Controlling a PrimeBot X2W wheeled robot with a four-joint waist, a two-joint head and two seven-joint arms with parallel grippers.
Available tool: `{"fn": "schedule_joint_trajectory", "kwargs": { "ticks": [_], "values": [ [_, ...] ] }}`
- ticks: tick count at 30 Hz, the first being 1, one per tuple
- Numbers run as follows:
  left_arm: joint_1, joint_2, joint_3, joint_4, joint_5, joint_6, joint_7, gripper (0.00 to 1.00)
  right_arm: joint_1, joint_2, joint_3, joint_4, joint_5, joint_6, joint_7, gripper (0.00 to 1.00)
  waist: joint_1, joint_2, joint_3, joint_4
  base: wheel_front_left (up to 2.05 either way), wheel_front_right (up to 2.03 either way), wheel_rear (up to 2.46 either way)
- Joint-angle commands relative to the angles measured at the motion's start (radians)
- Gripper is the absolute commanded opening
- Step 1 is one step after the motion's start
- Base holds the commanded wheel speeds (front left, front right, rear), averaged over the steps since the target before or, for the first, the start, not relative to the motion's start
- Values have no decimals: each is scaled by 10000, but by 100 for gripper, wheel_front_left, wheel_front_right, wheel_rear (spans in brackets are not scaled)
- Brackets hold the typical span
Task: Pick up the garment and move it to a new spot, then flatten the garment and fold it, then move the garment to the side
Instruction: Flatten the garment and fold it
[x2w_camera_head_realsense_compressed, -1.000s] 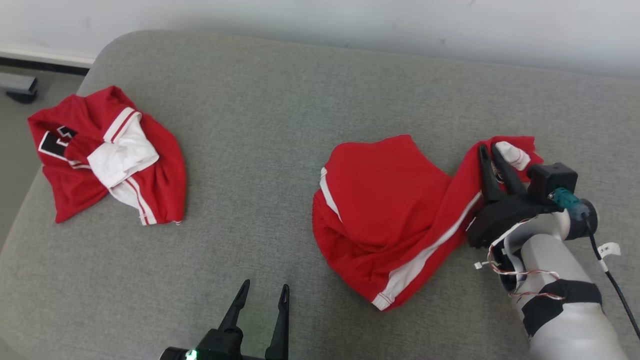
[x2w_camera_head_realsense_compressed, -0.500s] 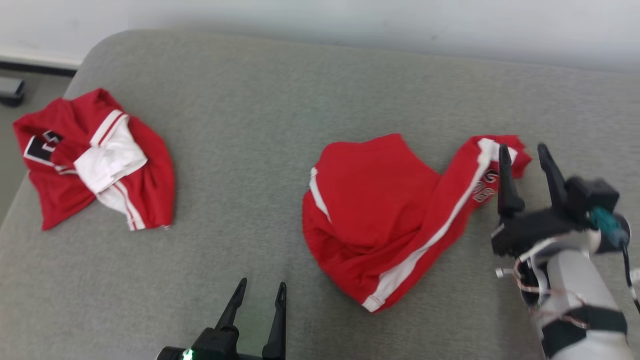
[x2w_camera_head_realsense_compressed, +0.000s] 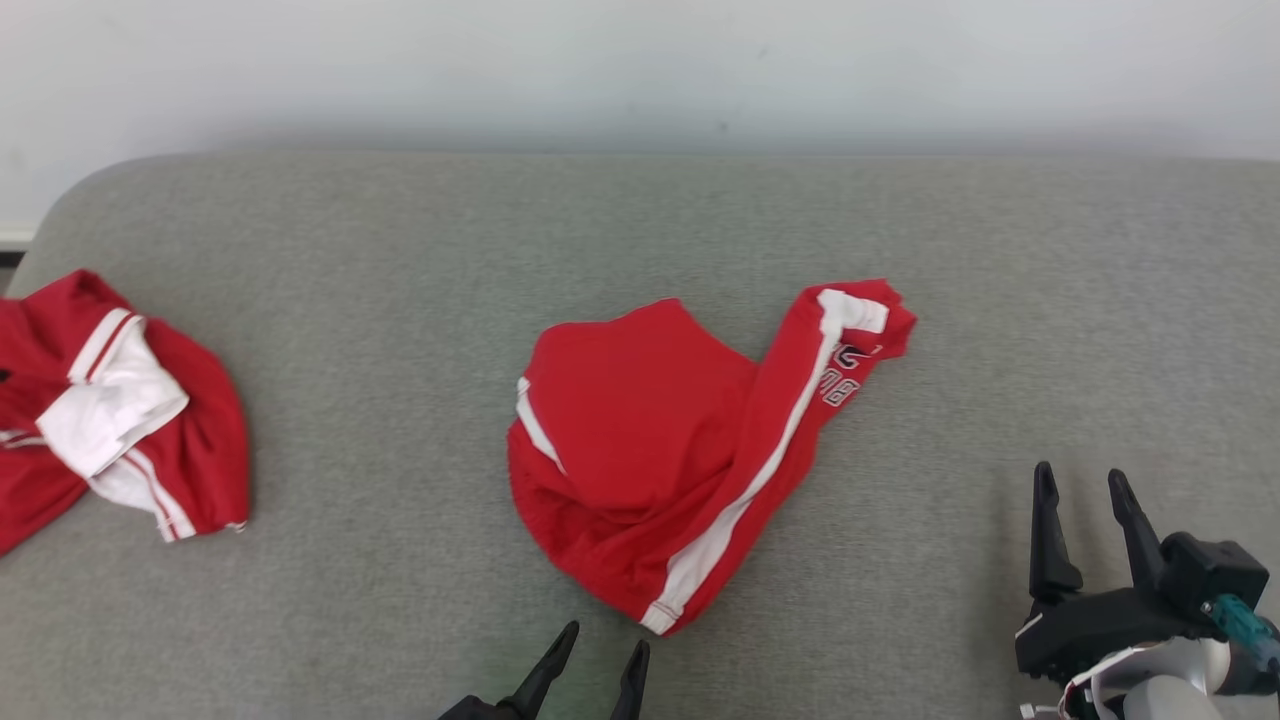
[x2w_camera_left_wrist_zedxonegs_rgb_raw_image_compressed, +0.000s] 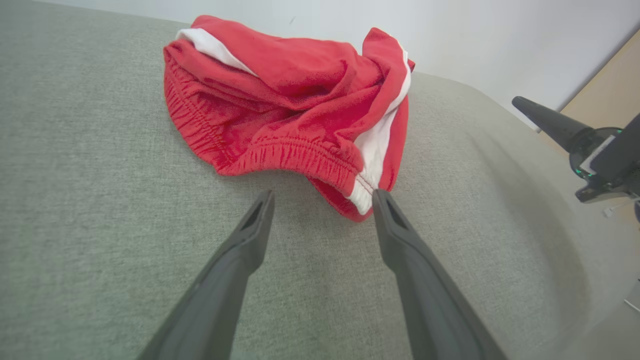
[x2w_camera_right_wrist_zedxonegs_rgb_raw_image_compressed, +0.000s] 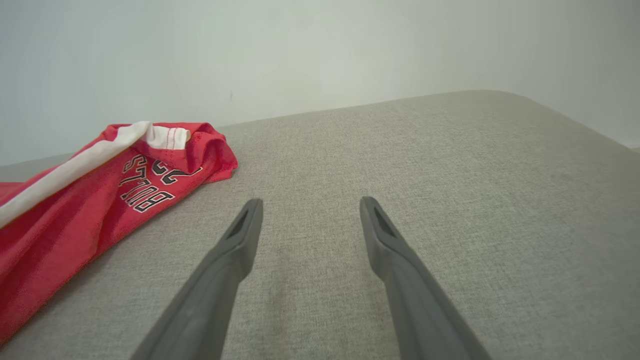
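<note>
In the head view, the crumpled red cloth shorts with white side stripes (x2w_camera_head_realsense_compressed: 660, 450) lie mid-cushion on the grey upholstered seat (x2w_camera_head_realsense_compressed: 400, 250), between the empty, spread left gripper (x2w_camera_head_realsense_compressed: 605, 655) and right gripper (x2w_camera_head_realsense_compressed: 1082, 510). The left wrist view puts the elastic waistband (x2w_camera_left_wrist_zedxonegs_rgb_raw_image_compressed: 300, 152) just ahead of open fingers (x2w_camera_left_wrist_zedxonegs_rgb_raw_image_compressed: 240, 260). The cloth looks soft, light and limp, and is likely best pinched there. The right wrist view shows the lettered leg hem (x2w_camera_right_wrist_zedxonegs_rgb_raw_image_compressed: 165, 150) lying apart from that gripper's open fingers.

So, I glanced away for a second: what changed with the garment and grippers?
The right gripper released the lettered end of the red garment and drew back toward the robot, open over the cushion. The garment stays crumpled, the left gripper open, the other garment untouched.
</note>
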Motion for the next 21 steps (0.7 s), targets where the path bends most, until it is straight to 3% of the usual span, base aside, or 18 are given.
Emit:
{"fn": "schedule_joint_trajectory", "kwargs": {
  "ticks": [1, 14, 15, 16, 17, 18, 21],
  "values": [
    [-34, 36, -61, 184, -159, -70, -32, 100, 177, 121, -47, -67, -62, -19, -8, 100, 1, 0, -142, -394, 0, 0, 0],
    [-523, 36, -329, 462, -954, -103, -32, 100, 163, 200, 118, -150, -64, -19, -8, 100, 1, 0, 11, -1360, 0, 0, 0],
    [-550, 37, -313, 477, -984, -103, -32, 91, 171, 189, 117, -150, -52, -19, -6, 100, 1, 0, 17, -1381, 0, 0, 0],
    [-575, 36, -287, 500, -965, -104, -32, 61, 188, 180, 120, -154, -52, -19, -6, 100, 1, 0, 21, -1397, 0, 0, 0],
    [-592, 34, -273, 507, -946, -104, -32, 20, 207, 180, 110, -147, -50, -19, -6, 100, 1, 0, 25, -1407, 0, 0, 0],
    [-605, 34, -229, 504, -953, -104, -32, 0, 226, 179, 96, -144, -43, -19, -8, 100, 1, 0, 23, -1406, 0, 0, 0],
    [-573, 34, -37, 411, -836, -105, -32, 0, 309, 211, 42, -138, -50, -19, -6, 100, 1, 0, -9, -1306, 0, 0, 0]
  ]
}}
